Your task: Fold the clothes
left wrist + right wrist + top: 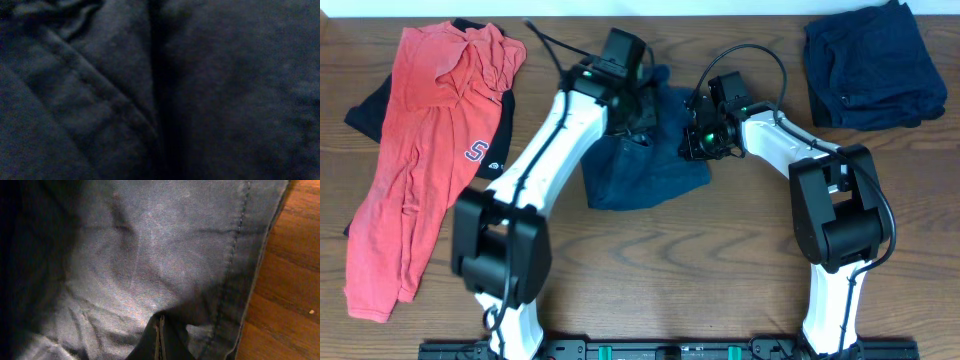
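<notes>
A dark blue garment [642, 172] lies crumpled at the table's middle. My left gripper [638, 108] holds its upper edge raised. The left wrist view is filled with its dark fabric [100, 100], and my left fingers are hidden there. My right gripper [698, 140] is at the garment's upper right edge. In the right wrist view its fingers [159, 332] are shut together, pinching a fold of the blue cloth [140, 245] close to a stitched hem.
A red garment [415, 160] lies spread at the left over a black one [500, 140]. A navy garment [870, 65] lies bunched at the back right. Bare wood table [700, 260] shows in front and beside the hem [295, 280].
</notes>
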Tool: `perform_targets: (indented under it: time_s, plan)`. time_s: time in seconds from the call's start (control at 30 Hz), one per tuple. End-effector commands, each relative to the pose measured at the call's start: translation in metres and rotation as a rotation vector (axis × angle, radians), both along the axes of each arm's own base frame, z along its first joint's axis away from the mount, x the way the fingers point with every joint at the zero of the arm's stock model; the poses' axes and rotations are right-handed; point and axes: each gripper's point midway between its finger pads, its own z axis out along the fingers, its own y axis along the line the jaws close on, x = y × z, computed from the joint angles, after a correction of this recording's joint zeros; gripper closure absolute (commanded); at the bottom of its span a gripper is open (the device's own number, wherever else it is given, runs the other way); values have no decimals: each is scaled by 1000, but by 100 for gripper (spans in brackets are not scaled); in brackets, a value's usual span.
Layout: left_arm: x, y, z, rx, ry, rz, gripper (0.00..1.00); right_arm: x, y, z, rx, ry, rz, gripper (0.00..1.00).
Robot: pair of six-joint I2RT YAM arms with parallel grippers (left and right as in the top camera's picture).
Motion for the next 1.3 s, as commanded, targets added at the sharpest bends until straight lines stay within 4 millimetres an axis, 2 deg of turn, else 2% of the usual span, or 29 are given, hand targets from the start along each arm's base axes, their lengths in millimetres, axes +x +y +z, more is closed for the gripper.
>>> perform_targets:
  time_s: [0.0,0.2,0.33,0.43,0.47,0.5,0.67,0.7,0.8,0.93,1.07,1.13,1.23,1.27]
  plan:
    - [0,-24,-12,-51,27,-28,94,-13,-11,-34,-77,73,-21,99]
    - [-2,-40,-31,-62,50,-60,94,-13,-11,-34,-77,75,-25,99]
    - [0,-43,-31,-68,40,-63,94,-13,-11,-34,-76,77,-29,99]
    - [-1,-51,-27,-118,44,-86,94,-12,-11,-34,-75,78,-31,99]
    - [-1,-53,-26,-127,44,-90,92,-13,-11,-34,-75,78,-31,99]
    - [-1,-54,-25,-133,45,-93,83,-13,-11,-34,-75,78,-31,99]
    - [0,-54,-25,-131,35,-104,9,-13,-11,-34,-75,79,-31,99]
    - [1,-52,-24,-131,34,-102,2,-13,-11,-34,-75,78,-31,99]
    - [4,-46,-20,-132,25,-93,2,-13,-11,-34,-75,79,-31,99]
    - [10,-29,0,-138,-14,-78,2,-11,-13,-34,-74,77,-37,99]
    - [13,0,41,-146,-82,-51,2,-2,-18,-22,-40,61,-54,99]
    - [11,18,64,-144,-119,-41,2,4,-24,-8,-15,41,-70,99]
    - [5,45,98,-137,-177,-25,2,13,-38,23,6,-1,-105,99]
    - [3,54,107,-128,-200,-22,2,14,-43,34,8,-13,-116,95]
